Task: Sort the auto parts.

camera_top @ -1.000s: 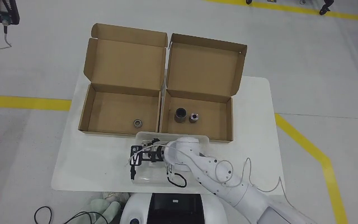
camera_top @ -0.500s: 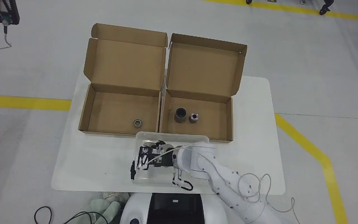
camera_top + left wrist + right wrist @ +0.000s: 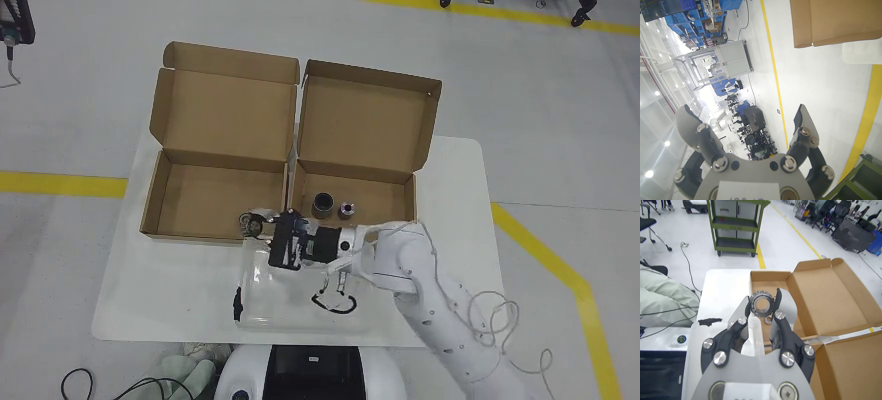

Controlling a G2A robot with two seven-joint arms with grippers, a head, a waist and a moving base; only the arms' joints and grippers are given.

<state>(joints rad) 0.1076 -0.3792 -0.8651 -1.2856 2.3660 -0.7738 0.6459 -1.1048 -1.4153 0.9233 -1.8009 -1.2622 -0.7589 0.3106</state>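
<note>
On the white table (image 3: 450, 200), at frame centre, we saw the right claw (image 3: 762, 301) clamped on a bearing (image 3: 762, 308) above the near edge of the left box (image 3: 190, 200), a small ring (image 3: 768, 320) beneath. The left claw (image 3: 743, 111) gaped apart.

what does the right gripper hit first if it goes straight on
Probably the floor of the open brown cardboard box, near the small metal ring lying there. The right gripper, holding a toothed grey metal bearing, points into it; depth is unclear.
</note>
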